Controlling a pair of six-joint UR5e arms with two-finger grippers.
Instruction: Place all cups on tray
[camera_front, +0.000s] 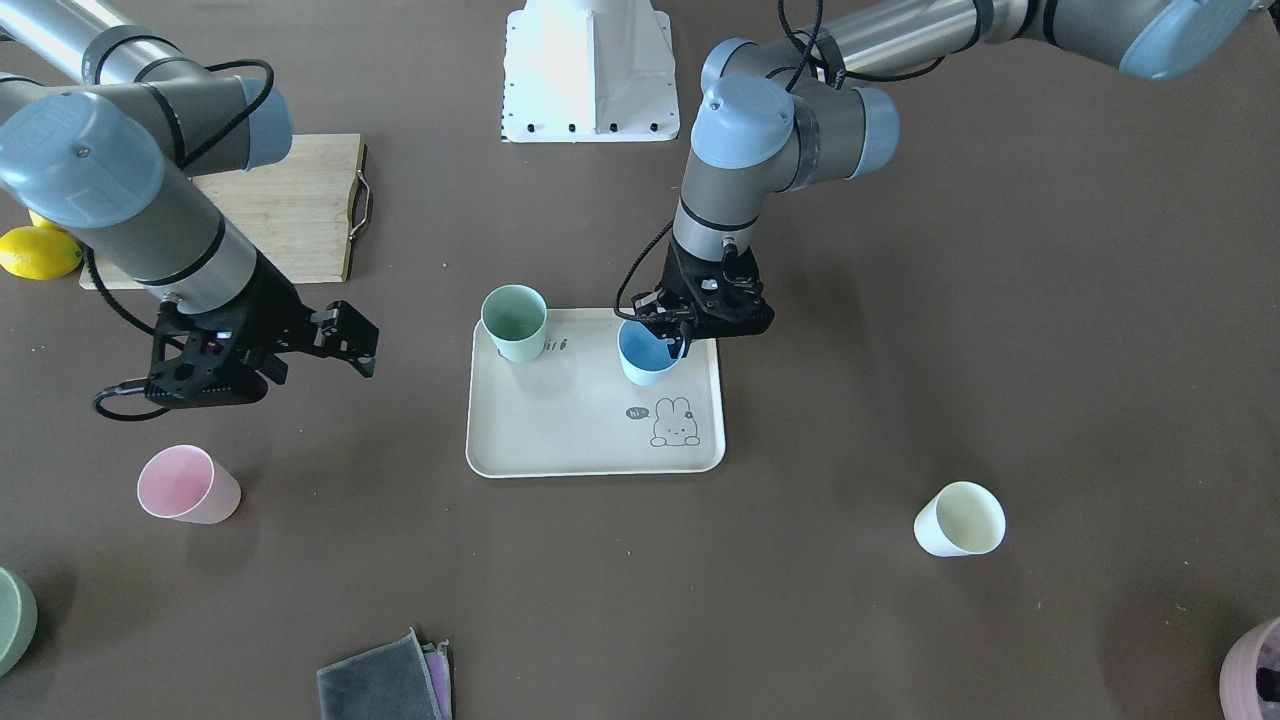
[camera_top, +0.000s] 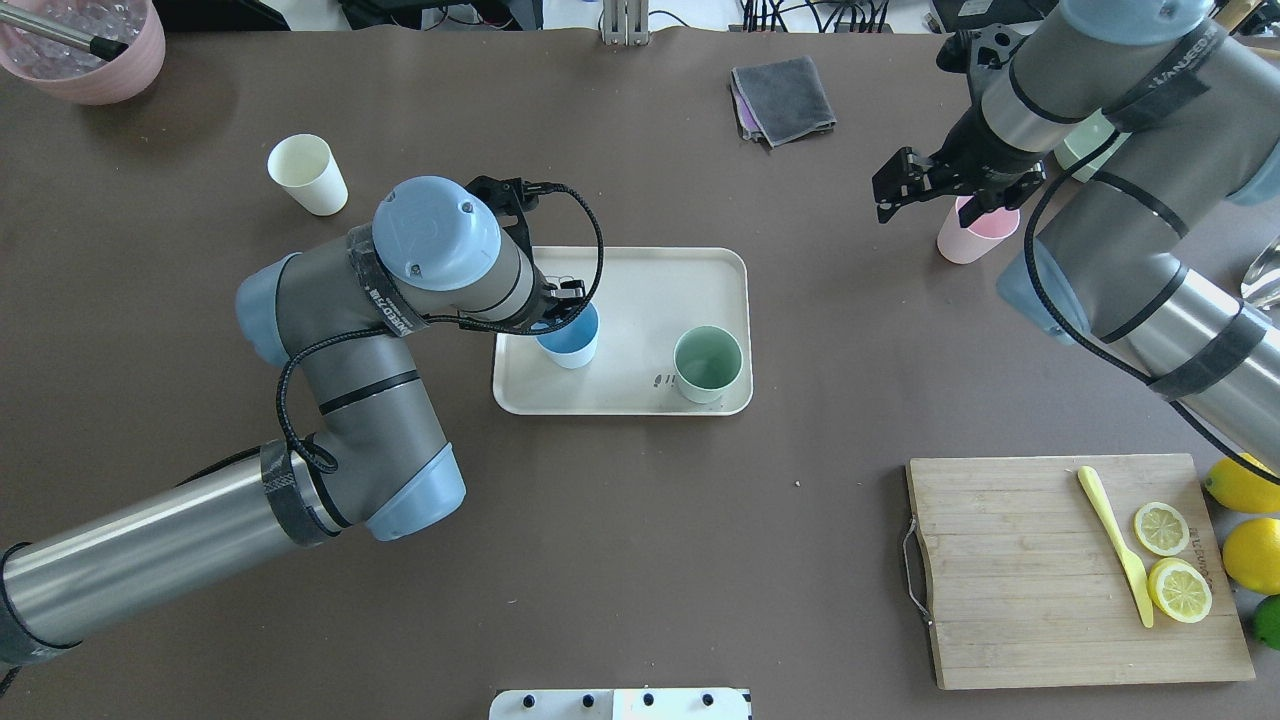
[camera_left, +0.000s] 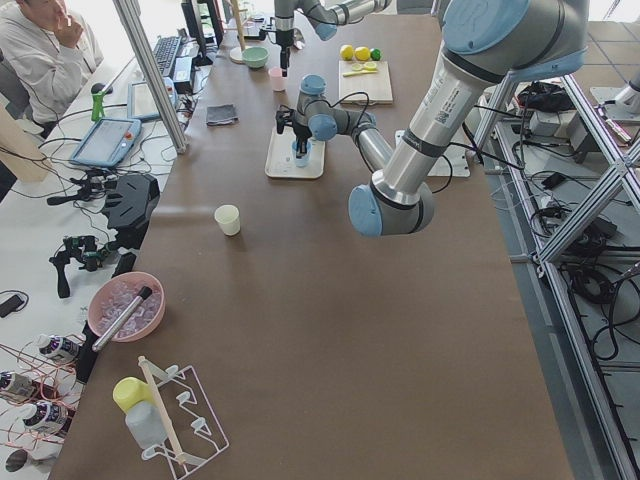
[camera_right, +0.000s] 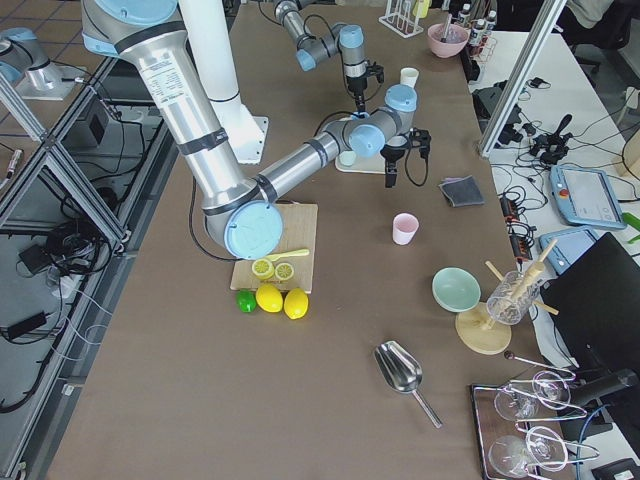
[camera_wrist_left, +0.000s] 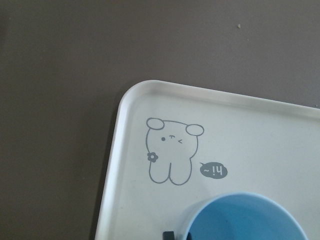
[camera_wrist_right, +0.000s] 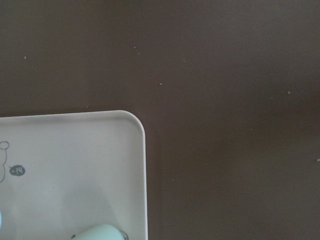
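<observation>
While vertical, left gripper (camera_front: 665, 338) at cup (camera_front: 645, 365)

Tray (camera_front: 560, 435) is bare past the green cup (camera_front: 514, 322) and blue cup (camera_front: 646, 358).

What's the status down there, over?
Left fingers at blue cup, on tray; grip unclear. Right fingers open. Mint cup on tray; pink cup, yellow cup on table. Nothing blocking.
</observation>
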